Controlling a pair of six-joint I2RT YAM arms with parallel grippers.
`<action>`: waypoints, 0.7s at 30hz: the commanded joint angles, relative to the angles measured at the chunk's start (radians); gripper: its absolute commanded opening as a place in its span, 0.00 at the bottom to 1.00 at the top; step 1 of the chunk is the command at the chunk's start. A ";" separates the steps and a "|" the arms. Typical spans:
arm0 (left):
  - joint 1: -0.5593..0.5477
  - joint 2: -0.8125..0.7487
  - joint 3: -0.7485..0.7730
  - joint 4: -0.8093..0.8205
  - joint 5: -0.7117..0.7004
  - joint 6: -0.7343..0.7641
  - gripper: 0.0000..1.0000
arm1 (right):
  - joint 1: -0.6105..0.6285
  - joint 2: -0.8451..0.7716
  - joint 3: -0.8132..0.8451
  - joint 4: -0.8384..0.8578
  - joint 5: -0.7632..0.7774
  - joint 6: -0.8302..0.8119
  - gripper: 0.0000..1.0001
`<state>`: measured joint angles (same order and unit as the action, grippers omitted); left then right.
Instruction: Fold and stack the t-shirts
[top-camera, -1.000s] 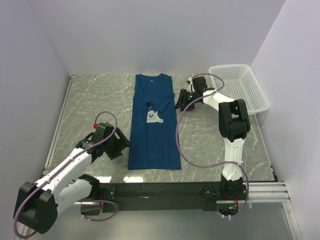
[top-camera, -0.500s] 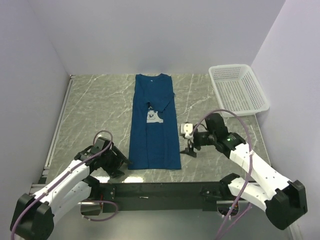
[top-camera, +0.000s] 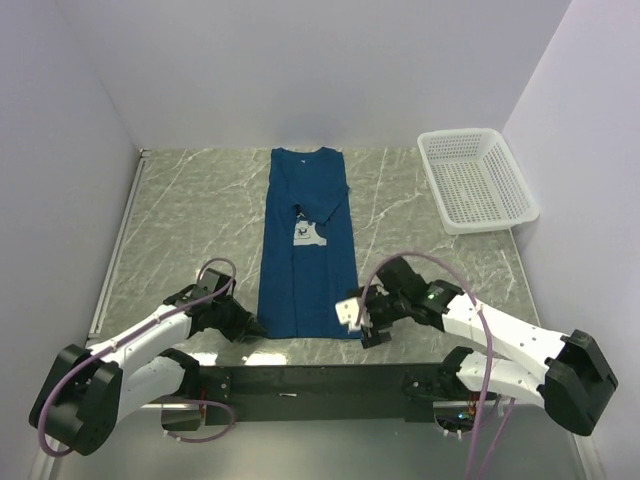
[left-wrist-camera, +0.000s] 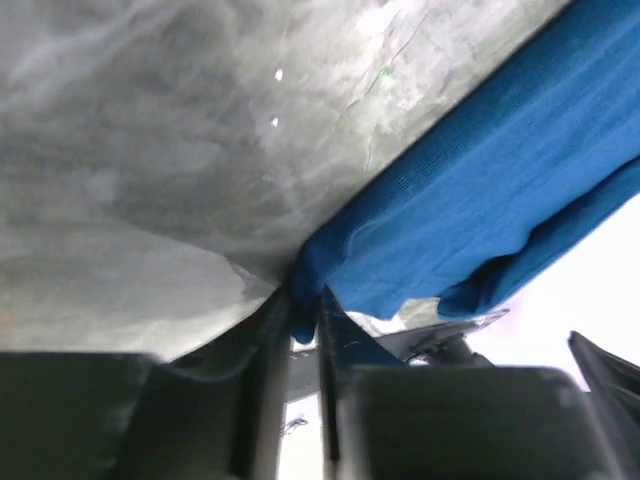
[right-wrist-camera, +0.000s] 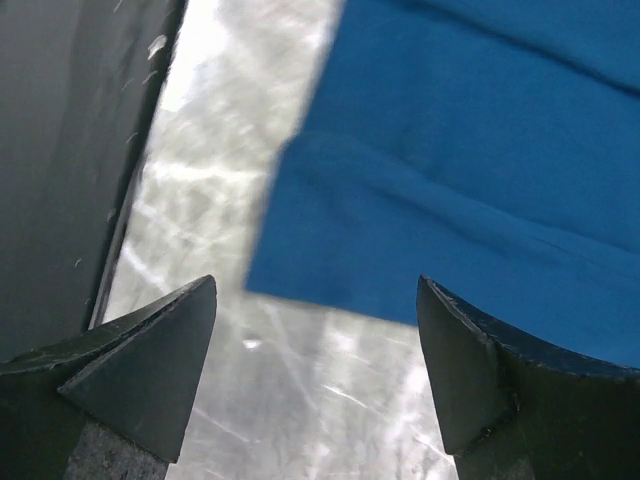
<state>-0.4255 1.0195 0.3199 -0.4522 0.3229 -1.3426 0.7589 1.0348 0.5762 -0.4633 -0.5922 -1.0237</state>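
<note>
The dark blue t-shirt (top-camera: 308, 262) lies on the marble table as a long narrow strip, collar at the far end and the white print (top-camera: 310, 232) showing at mid-length. My left gripper (top-camera: 250, 325) is at its near-left corner. In the left wrist view the left gripper (left-wrist-camera: 305, 312) is shut on that blue corner (left-wrist-camera: 310, 270), which is pinched between the fingers. My right gripper (top-camera: 358, 318) hovers at the near-right corner. Seen from the right wrist, the right gripper (right-wrist-camera: 316, 284) is open, its fingertips straddling the hem (right-wrist-camera: 330, 290) without touching it.
A white mesh basket (top-camera: 475, 180) stands at the far right of the table. The black base rail (top-camera: 320, 380) runs along the near edge just behind both grippers. White walls enclose the left, back and right sides.
My right arm swung from the shirt's far end down to its near-right corner and opened. My left gripper slid onto the near-left corner and closed on the cloth.
</note>
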 joint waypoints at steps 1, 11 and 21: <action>-0.002 0.022 -0.021 0.017 -0.116 0.054 0.18 | 0.094 -0.001 -0.050 0.024 0.097 -0.144 0.87; -0.002 -0.039 0.005 -0.003 -0.091 0.082 0.01 | 0.218 0.244 -0.023 0.152 0.278 -0.108 0.70; -0.002 -0.090 0.031 0.016 -0.010 0.083 0.01 | 0.235 0.242 -0.029 0.157 0.287 -0.085 0.01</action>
<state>-0.4263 0.9436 0.3202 -0.4576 0.2810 -1.2751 0.9905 1.3006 0.5549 -0.3061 -0.3168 -1.1164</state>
